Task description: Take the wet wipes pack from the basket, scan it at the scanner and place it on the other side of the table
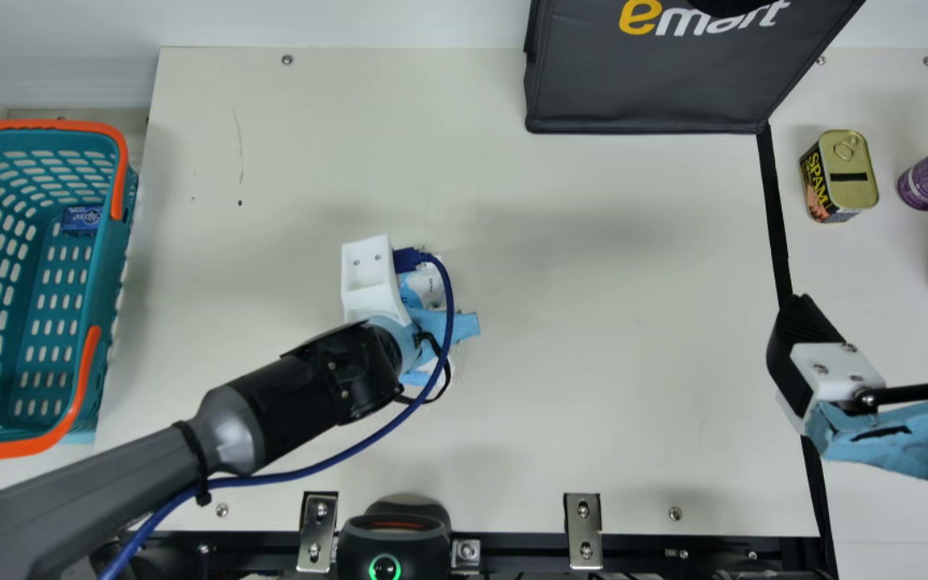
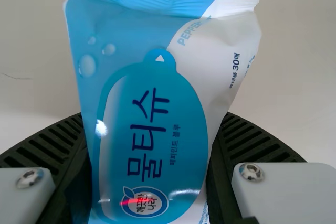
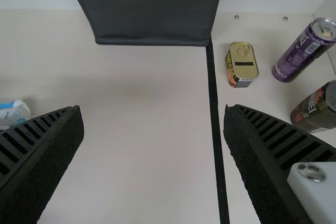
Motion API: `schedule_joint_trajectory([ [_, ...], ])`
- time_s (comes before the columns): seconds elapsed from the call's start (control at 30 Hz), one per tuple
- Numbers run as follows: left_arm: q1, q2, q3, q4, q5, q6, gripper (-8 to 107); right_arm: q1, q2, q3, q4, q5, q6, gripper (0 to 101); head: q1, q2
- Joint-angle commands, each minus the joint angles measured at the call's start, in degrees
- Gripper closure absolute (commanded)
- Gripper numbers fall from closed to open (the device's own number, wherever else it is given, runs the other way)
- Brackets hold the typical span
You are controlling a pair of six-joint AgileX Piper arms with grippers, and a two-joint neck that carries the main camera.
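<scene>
- Left gripper (image 2: 153,117), mine, one: two ribbed fingers clamped on the wet wipes pack (image 2: 152,82), pressing its two long sides.
- Pack, one: soft, blue and white, long axis running outward from between my fingers, one crimped end beyond the tips, printed face to my wrist camera; contact with the table beneath, cannot tell.
- Red streak, one: across the printed face, near the round emblem; in my judgement the scanner's light, though a completed read cannot be confirmed.
- Scanner (image 1: 385,556), one: at the near edge of the table (image 1: 593,362), below my gripper in the main view. Governing relation, as I judge it: the pack's code must face this way. If the code is on the reverse, a wrist turn is called for; the soft wrapper could crease over it.
- Right gripper (image 3: 153,108), mine, one: fingers wide apart, nothing between them; well off to the right of the pack, so my left arm is the nearer.
- Black dividing line (image 1: 774,209), one: beyond the pack on my right; the far side, by my reading, is the destination after the scan.
</scene>
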Motion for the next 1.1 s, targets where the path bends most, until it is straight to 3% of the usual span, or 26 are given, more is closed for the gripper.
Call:
schedule_joint_trajectory([
  [0.0,0.3,-0.1,0.1,-1.0,-0.3,0.7,107,0.0,0.0,0.0,0.0,0.0,0.0,6,-1.7,0.0],
  [0.27,1.0,-0.5,-0.5,-6.0,0.7,5.1,107,0.0,0.0,0.0,0.0,0.0,0.0,6,-1.7,0.0],
  [1.07,6.2,0.4,-5.8,-25.9,14.7,22.3,107,0.0,0.0,0.0,0.0,0.0,0.0,6,-1.7,0.0],
])
